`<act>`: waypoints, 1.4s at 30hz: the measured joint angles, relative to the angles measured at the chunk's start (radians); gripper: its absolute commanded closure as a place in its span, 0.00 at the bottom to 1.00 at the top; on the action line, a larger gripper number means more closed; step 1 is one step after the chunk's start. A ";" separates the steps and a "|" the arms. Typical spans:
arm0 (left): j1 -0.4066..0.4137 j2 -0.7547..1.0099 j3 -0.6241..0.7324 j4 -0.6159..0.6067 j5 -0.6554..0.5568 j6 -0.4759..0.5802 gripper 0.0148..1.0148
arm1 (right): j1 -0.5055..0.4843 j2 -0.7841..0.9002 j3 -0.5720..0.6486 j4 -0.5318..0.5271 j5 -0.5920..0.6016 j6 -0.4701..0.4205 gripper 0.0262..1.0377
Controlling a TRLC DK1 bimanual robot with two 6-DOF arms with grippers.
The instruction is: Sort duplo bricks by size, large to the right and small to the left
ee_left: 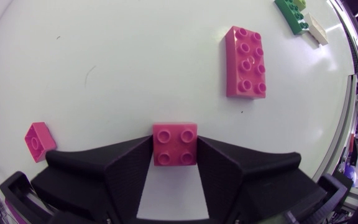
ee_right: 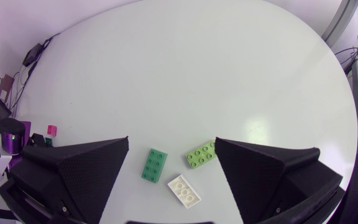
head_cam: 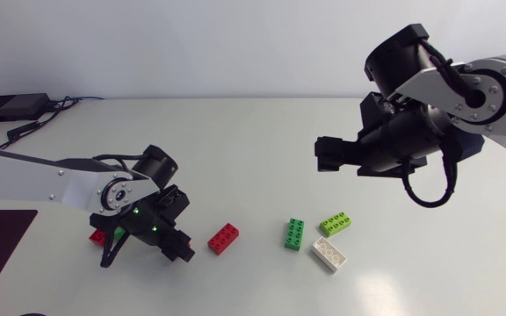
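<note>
Left gripper (ee_left: 174, 142): I have it clamped on the small square brick (ee_left: 175, 152), just left of the long red brick (head_cam: 224, 238).
Right gripper (ee_right: 171, 142): spread wide, holding nothing, raised well right of the long red brick.

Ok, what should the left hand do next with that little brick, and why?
Probably the left gripper should carry its small brick over beside the other small brick and let go. Its fingers pinch it from both sides, and small ones belong on the left.
</note>
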 measured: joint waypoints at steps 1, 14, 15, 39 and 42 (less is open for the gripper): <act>0.003 0.000 0.001 0.000 0.001 0.000 0.69 | 0.000 0.000 0.000 0.000 0.000 0.000 0.04; 0.225 0.000 0.108 -0.041 0.007 0.080 0.69 | 0.000 0.000 -0.001 0.000 -0.014 0.000 0.04; 0.230 0.000 0.108 -0.043 0.007 0.082 0.69 | 0.000 0.000 -0.001 0.000 -0.016 0.000 0.04; 0.439 -0.042 0.107 -0.044 -0.016 0.183 0.68 | 0.000 0.000 -0.009 0.012 -0.022 0.000 0.04; 0.437 -0.037 0.107 -0.044 -0.016 0.183 0.50 | 0.000 0.000 -0.009 0.012 -0.022 0.000 0.04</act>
